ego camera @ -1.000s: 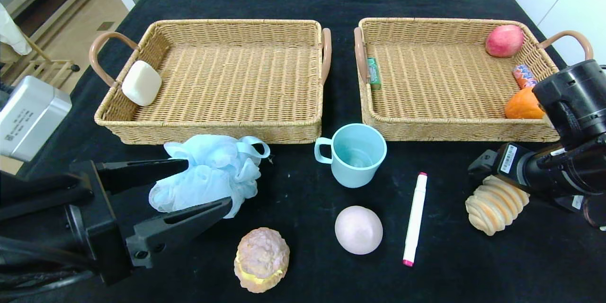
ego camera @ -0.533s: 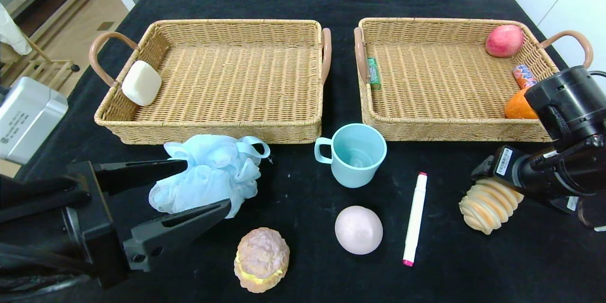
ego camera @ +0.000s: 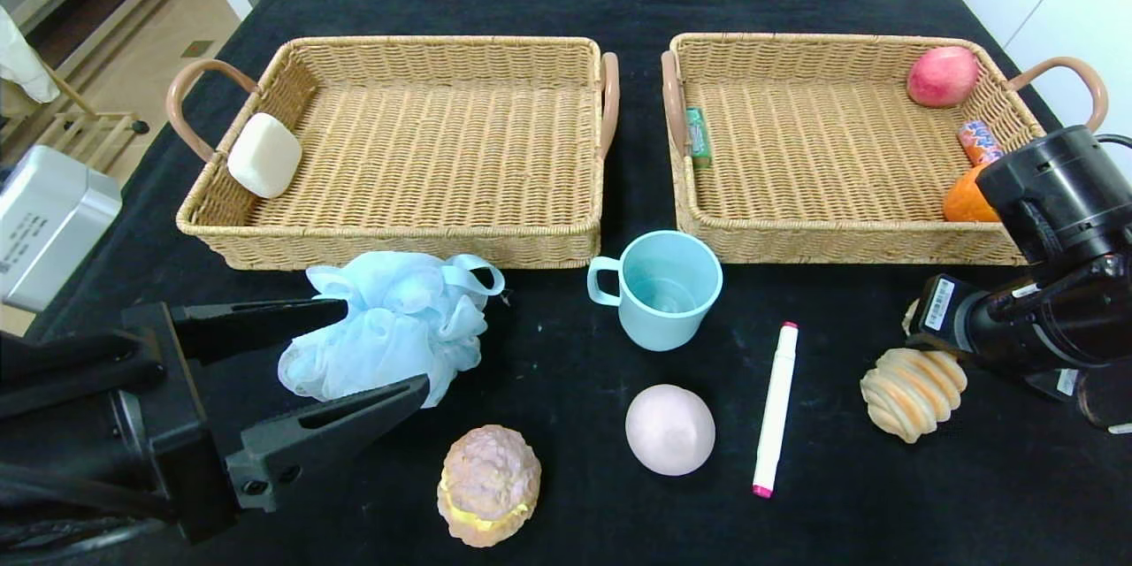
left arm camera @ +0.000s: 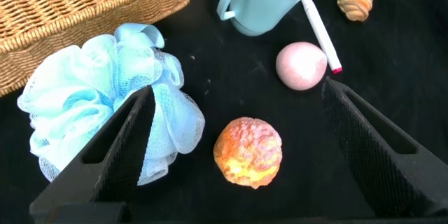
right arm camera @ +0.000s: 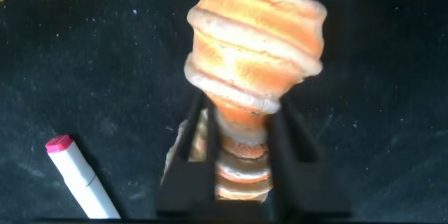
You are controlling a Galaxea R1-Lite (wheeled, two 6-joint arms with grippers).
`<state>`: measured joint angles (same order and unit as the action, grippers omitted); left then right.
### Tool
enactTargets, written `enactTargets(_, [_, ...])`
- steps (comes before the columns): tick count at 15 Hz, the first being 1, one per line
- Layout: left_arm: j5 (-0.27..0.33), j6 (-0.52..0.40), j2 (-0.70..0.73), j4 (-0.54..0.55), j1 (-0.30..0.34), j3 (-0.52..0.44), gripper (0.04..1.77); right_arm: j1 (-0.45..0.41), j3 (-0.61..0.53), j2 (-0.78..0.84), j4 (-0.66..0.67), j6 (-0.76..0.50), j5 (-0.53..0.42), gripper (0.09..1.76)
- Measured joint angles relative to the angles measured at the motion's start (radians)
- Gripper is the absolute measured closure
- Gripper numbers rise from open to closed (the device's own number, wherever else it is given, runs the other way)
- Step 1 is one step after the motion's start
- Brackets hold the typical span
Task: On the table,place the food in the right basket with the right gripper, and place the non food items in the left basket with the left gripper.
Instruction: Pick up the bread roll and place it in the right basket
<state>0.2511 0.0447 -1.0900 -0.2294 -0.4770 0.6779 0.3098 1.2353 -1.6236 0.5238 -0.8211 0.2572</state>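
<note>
My right gripper (ego camera: 924, 347) is shut on the middle of a ridged croissant (ego camera: 914, 382) at the front right of the table; in the right wrist view both fingers (right arm camera: 290, 147) pinch its narrow middle (right arm camera: 255, 42). My left gripper (ego camera: 386, 345) is open beside a light blue bath pouf (ego camera: 389, 327), in front of the left basket (ego camera: 398, 240). In the left wrist view the pouf (left arm camera: 91, 105) lies against one finger (left arm camera: 129, 140), and a cream puff (left arm camera: 248, 151) shows between the open jaws. The right basket (ego camera: 840, 240) holds a red fruit (ego camera: 942, 75), an orange (ego camera: 967, 199), a candy (ego camera: 979, 141) and a green pack (ego camera: 698, 134).
A white soap bar (ego camera: 263, 155) leans in the left basket. On the black cloth stand a light blue cup (ego camera: 659, 287), a pink ball (ego camera: 669, 429), a white marker (ego camera: 776, 407) and the cream puff (ego camera: 488, 484).
The right arm has stayed nearly in place, and the croissant has turned and shifted a little left in its grip. The left gripper has stayed in place, still open.
</note>
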Motion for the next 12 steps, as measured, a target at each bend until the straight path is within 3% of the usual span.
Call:
enactTargets(7, [0.001,0.001,0.000,-0.001,0.000,-0.001,0.09,0.002,-0.005,-0.002,0.000,0.000,0.001,1.42])
enactTargets(10, [0.001,0.003,0.000,-0.001,0.000,-0.003,0.09,-0.053,-0.005,-0.002,0.002,0.001,-0.005,1.44])
enactTargets(12, [0.002,0.013,0.000,-0.001,0.000,-0.005,0.09,-0.029,-0.001,0.003,0.027,0.004,0.005,1.44])
